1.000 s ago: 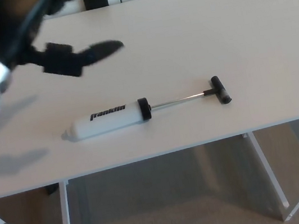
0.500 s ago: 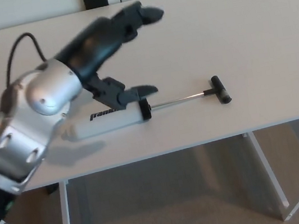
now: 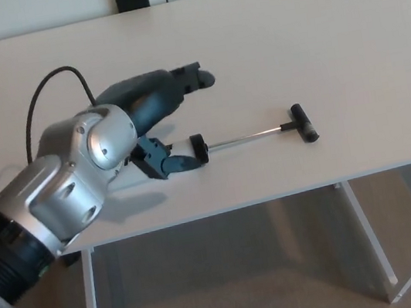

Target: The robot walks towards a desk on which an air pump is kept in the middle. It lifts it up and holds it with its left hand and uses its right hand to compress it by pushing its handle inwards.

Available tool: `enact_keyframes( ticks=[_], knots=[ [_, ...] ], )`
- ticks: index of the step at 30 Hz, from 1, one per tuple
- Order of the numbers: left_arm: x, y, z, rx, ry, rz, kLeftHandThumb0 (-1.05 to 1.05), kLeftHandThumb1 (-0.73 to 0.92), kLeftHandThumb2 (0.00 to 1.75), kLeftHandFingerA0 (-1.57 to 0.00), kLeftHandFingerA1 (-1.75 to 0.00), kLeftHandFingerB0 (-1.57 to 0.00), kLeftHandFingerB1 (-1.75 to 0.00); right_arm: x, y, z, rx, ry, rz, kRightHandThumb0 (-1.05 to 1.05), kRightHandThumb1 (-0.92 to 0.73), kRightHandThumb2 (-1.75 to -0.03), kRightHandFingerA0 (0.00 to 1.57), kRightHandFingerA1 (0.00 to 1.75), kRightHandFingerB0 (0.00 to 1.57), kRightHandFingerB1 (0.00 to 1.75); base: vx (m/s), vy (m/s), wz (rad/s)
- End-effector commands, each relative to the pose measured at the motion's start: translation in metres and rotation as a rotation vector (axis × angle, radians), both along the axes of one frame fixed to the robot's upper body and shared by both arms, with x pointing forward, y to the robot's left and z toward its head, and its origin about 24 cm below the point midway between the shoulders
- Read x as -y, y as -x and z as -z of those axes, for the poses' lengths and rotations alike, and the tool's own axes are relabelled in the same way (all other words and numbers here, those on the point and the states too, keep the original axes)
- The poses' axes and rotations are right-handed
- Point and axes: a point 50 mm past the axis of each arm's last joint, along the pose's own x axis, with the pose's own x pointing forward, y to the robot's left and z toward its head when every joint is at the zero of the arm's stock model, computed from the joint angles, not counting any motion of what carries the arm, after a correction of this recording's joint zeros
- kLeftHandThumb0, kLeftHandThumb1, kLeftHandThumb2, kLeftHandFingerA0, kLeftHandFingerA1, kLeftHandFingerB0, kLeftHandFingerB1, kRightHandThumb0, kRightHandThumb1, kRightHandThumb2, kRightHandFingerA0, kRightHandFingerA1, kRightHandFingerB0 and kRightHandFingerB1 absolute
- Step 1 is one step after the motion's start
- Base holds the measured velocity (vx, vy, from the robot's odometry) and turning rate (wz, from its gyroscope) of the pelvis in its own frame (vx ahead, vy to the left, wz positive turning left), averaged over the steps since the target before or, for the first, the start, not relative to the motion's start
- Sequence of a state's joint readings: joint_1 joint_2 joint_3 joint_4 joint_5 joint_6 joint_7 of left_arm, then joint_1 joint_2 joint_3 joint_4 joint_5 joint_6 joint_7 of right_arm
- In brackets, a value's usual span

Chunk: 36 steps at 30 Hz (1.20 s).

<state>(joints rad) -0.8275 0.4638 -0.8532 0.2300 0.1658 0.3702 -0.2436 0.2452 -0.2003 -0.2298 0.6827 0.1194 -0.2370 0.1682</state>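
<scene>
Left hand (image 3: 160, 122) fingers apart over air pump (image 3: 198, 149) on desk (image 3: 344, 38), wrist hiding the barrel.

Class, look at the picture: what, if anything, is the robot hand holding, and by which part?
Nothing: the left robot hand covers the white cylindrical air pump's body on the pale desk, its fingers apart.

Desk (image 3: 342, 31): pale, flat top on white legs; one item lies directly on it, an air pump (image 3: 254, 137), on its side near the front edge; rod drawn out, black T-handle (image 3: 303, 123) pointing right; barrel largely hidden by the robot's arm.
</scene>
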Motion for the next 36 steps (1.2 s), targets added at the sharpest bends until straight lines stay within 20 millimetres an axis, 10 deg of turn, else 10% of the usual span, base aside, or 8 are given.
enact_keyframes(
  ticks=[1,3,4,36],
  knots=[
    [-0.006,-0.012,0.007,0.223,-0.428,0.058,-0.34,0.33,0.91,-0.01,-0.48,0.0,-0.47,0.001,0.007,-0.003,-0.053,0.018,-0.029,-0.33,-0.59,-0.58,0.85,0.52,0.53,0.41,0.0,0.0,0.0],
    [-0.006,-0.012,0.008,0.226,-0.436,0.062,-0.34,0.33,0.91,-0.01,-0.48,0.0,-0.47,0.001,0.007,-0.003,-0.056,0.021,-0.031,-0.33,-0.59,-0.58,0.85,0.52,0.53,0.41,0.0,0.0,0.0],
    [-0.007,-0.012,0.009,0.232,-0.441,0.064,-0.61,0.54,0.57,-0.21,-0.32,-0.17,-0.27,0.001,0.007,-0.003,-0.057,0.024,-0.035,-0.32,-0.58,-0.58,0.86,0.52,0.53,0.41,0.0,0.0,0.0],
    [-0.026,-0.014,0.04,0.21,-0.517,0.031,-0.63,0.46,0.72,-0.17,-0.39,-0.11,-0.35,0.001,0.001,-0.004,-0.072,0.081,-0.103,-0.36,-0.56,-0.57,0.88,0.5,0.57,0.41,0.0,0.0,0.0]
  ],
)
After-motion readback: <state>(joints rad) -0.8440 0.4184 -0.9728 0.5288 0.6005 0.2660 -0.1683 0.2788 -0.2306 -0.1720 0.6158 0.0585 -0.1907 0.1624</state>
